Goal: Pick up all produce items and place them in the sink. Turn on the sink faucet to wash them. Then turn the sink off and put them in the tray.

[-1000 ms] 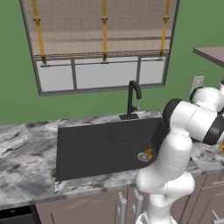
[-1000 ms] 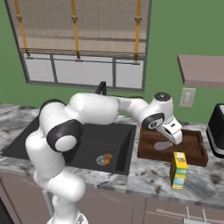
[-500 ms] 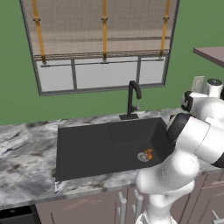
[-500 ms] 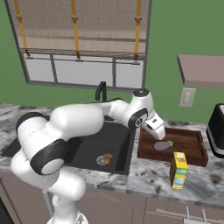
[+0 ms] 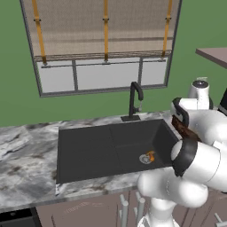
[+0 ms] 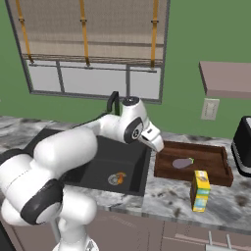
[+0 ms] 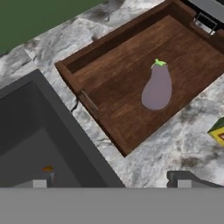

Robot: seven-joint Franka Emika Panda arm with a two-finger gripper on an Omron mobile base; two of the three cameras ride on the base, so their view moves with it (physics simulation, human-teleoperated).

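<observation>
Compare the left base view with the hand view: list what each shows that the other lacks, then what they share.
Left base view alone: the faucet and the window behind it. Hand view alone: the purple piece lying in the tray, plus a corner of a yellow carton. Both: the black sink, the orange piece in it, and the marble counter.

Light: I see even, bright, flat rendered light, no clear source | Shadows: soft, faint beside the tray (image 7: 70,72) rim | Glare: I find little | Focus: base views sharp | Hand view: coarser, slightly soft, blocky textures | Edges: straight, undistorted
</observation>
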